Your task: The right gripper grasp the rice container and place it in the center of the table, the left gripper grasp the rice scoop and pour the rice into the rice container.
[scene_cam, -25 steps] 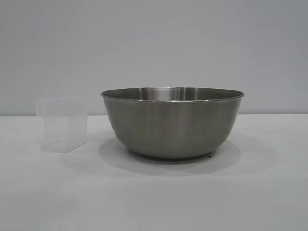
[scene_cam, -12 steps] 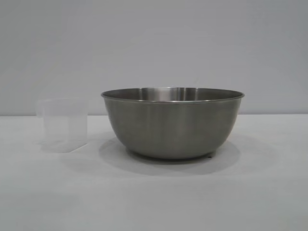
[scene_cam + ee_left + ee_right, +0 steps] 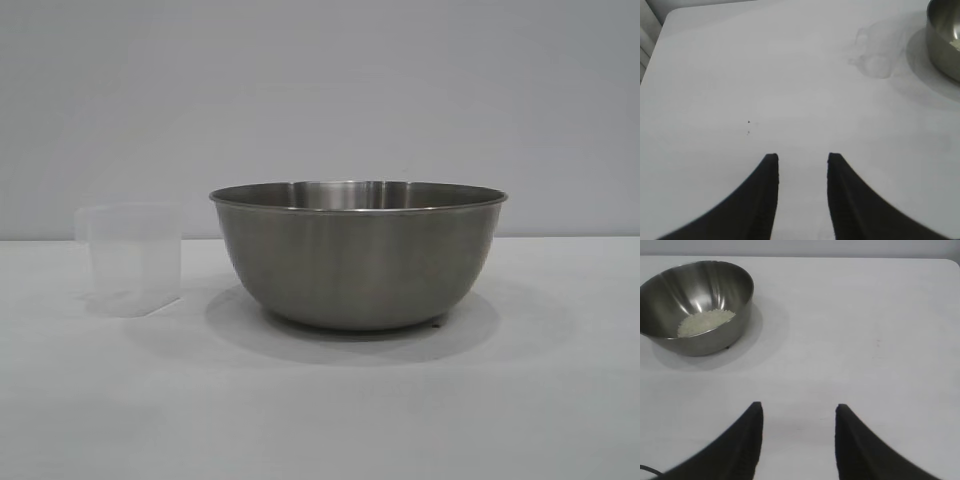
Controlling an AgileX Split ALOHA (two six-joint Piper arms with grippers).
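The left gripper (image 3: 802,160), black with two pointed fingers spread and empty, hangs over the white table (image 3: 740,75), well short of the small clear plastic rice scoop (image 3: 879,47) ahead. The scoop looks empty; white rice (image 3: 705,322) already lies in the round steel rice container (image 3: 697,305) just beside it. Judging by this, pouring seems done; both arms should stay clear. The right gripper (image 3: 799,412), likewise spread and empty, sits well back from the bowl.

Brushed grey rice container (image 3: 358,255); off-white rice (image 3: 705,322); clear rice scoop (image 3: 132,260); white table (image 3: 320,410).
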